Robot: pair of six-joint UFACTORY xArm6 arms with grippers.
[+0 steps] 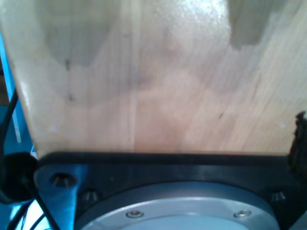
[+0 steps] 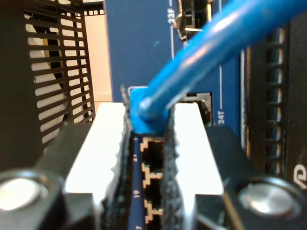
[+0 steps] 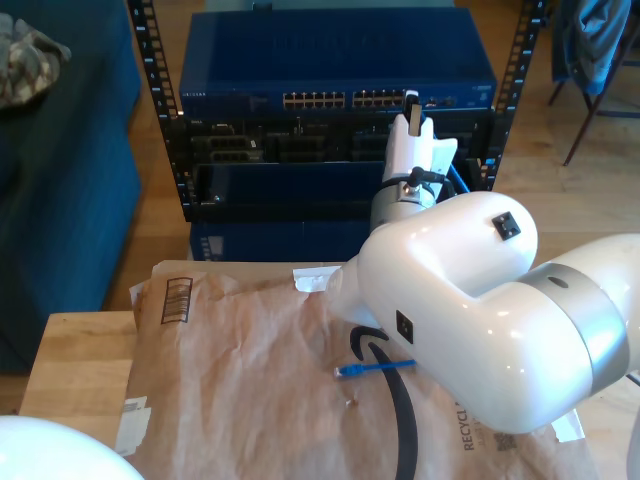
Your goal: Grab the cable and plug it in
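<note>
A: What do we have at the rack?

B: Our second gripper (image 2: 149, 143) has its two white, flat-faced fingers (image 2: 98, 148), lined with rough black padding, closed on the thin bright-blue cable (image 2: 201, 52) just behind its end. The glossy round cord runs up and away from the jaws. The plug itself is hard to make out; we see only a blue boot (image 2: 144, 112) pinched between the pads.

A: And where is that end?

B: Right at the face of the dark-blue metal network switch (image 2: 139, 43), just above a row of small square ports (image 2: 152, 177) with pale edges. Whether it is seated in a port we cannot tell. A black slotted panel (image 2: 57, 67) stands beside it.

A: The other end?

B: In the exterior view it lies on the crinkled brown paper (image 3: 250, 390) over the pale wooden table (image 3: 70, 350), near the white glossy arm (image 3: 470, 300), which hides the middle of the cable.

A: Our first gripper?

B: Its camera shows blurred, smooth light wood (image 1: 158, 76) and a black and grey round base (image 1: 182, 206); it is open.
</note>
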